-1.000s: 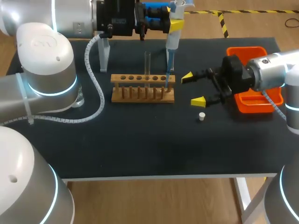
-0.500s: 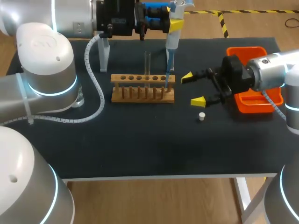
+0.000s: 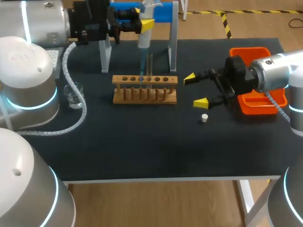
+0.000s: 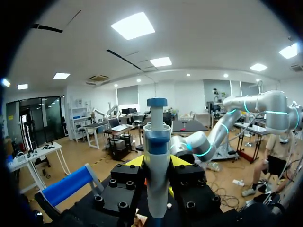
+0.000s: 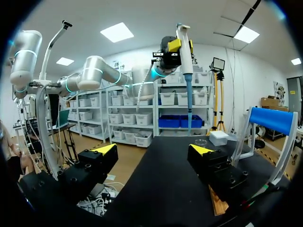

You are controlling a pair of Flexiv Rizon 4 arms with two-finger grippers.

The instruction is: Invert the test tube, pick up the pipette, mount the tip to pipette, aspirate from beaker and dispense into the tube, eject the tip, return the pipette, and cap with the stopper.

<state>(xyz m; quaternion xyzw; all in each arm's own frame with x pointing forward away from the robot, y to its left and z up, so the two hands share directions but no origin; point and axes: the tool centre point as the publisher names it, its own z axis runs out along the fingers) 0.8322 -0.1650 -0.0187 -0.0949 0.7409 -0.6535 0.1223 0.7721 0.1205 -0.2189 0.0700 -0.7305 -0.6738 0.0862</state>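
My left gripper [image 3: 143, 22] is shut on the pipette [image 3: 144, 38], held upright above the wooden rack [image 3: 145, 94]. Its blue tip [image 3: 141, 68] hangs just left of the clear test tube [image 3: 149, 64], which stands upright in the rack. In the left wrist view the pipette [image 4: 156, 161] sits between the fingers of the left gripper [image 4: 157, 164]. My right gripper [image 3: 195, 90] stands open, level with the table, to the right of the rack. The white stopper [image 3: 204, 117] lies just in front of it. A glass beaker [image 3: 74, 94] stands at the left. From the right wrist, the right gripper [image 5: 152, 149] holds nothing and the pipette [image 5: 185, 56] is far ahead.
An orange tray [image 3: 259, 52] sits at the right edge, partly behind my right arm. The pipette stand [image 3: 173, 38] with its blue bar stands behind the rack. A white box [image 5: 219, 137] sits at the table's far left corner.
My left arm has carried the pipette leftwards, from over the rack's right end to beside the test tube, and the beaker has come into view. The right arm has not moved.
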